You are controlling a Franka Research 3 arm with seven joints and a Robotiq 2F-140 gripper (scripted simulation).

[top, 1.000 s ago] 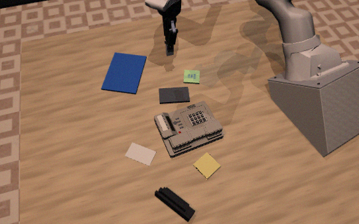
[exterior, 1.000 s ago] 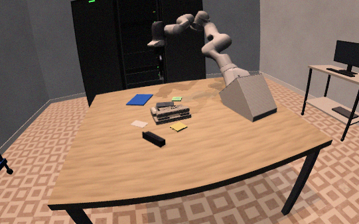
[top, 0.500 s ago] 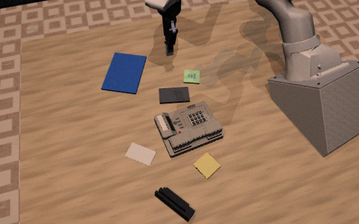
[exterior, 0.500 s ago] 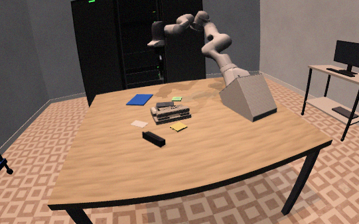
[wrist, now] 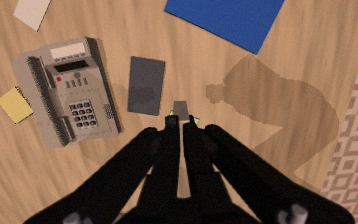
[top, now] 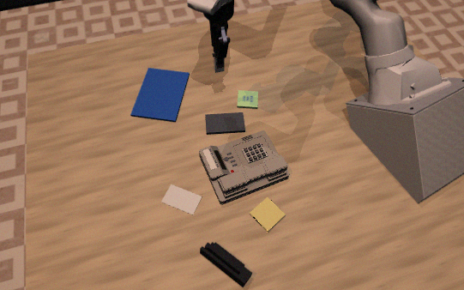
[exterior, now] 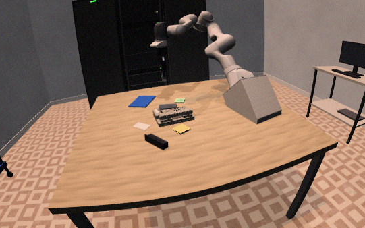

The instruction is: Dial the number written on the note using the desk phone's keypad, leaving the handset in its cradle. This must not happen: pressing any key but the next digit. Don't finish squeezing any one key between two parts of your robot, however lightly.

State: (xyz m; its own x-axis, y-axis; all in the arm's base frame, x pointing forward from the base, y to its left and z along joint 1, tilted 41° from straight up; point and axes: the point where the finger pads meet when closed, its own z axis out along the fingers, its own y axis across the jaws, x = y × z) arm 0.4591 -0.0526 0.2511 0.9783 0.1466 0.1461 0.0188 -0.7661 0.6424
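Observation:
The grey desk phone [top: 272,156] [exterior: 176,117] [wrist: 93,95] lies on the table with its handset [top: 244,178] [wrist: 48,100] in the cradle. Its keypad [top: 255,153] [wrist: 83,114] faces up. The green note [top: 248,99] [exterior: 179,100] bears small writing, too small to read in the top view. In the wrist view the fingers cover nearly all of it. My gripper [top: 219,69] [exterior: 163,81] [wrist: 180,111] is shut with nothing between the fingers. It hangs high above the table, beyond the phone and the note, pointing down.
A dark flat pad [top: 225,123] [wrist: 146,86] lies between phone and note. A blue folder [top: 160,94] [exterior: 142,101] [wrist: 226,20], a white card [top: 182,199] [exterior: 142,125], a yellow note pad [top: 268,214] [exterior: 181,129] [wrist: 15,105] and a black stapler-like object [top: 225,262] [exterior: 156,141] lie around.

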